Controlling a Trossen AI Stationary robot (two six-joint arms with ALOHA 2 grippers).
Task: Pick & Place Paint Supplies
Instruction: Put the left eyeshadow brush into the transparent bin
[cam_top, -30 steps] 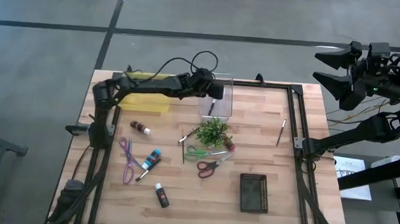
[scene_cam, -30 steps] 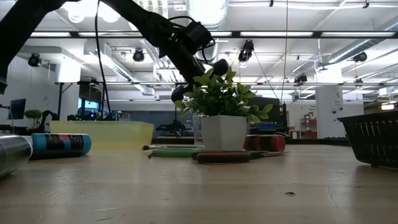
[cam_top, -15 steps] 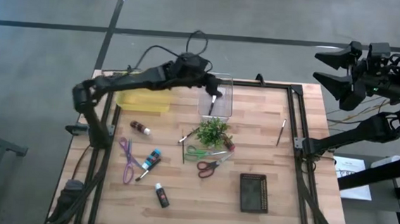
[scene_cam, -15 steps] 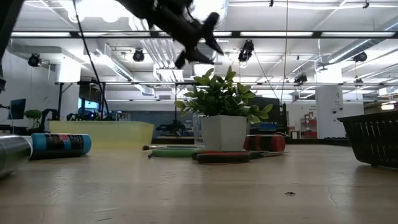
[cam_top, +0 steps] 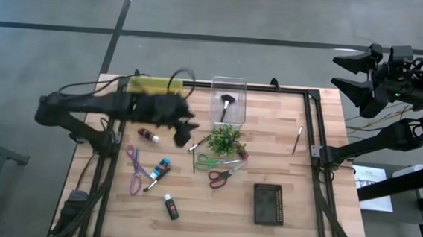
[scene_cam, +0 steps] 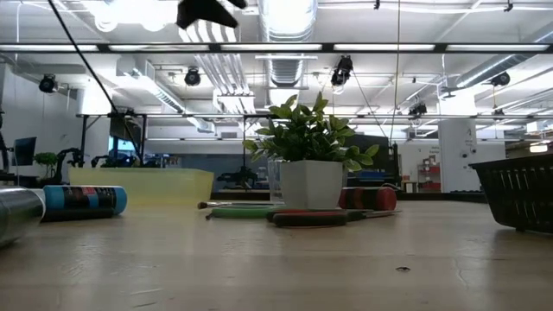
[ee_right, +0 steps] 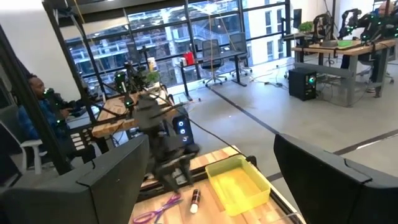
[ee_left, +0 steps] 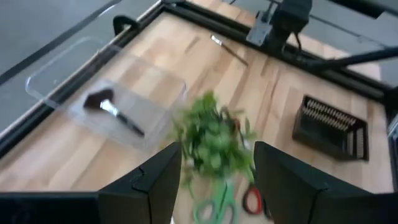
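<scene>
Above the table [cam_top: 284, 153], both end effectors, left [cam_top: 183, 134] and right [cam_top: 353, 72], gape empty; no legible writing.

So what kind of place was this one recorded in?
Most likely a robotics lab in an open-plan office: exposed ceiling ducts and strip lights, desks with computers on a concrete floor, and a framed wooden table with arms mounted on it.

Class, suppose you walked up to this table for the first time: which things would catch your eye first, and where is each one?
The leafy green plant in its white pot stands mid-table, with green scissors and red scissors lying just in front of it. Behind it, a clear box at the table's back edge holds a single fan brush. The left tool hangs open in the air left of the plant, holding nothing.
</scene>
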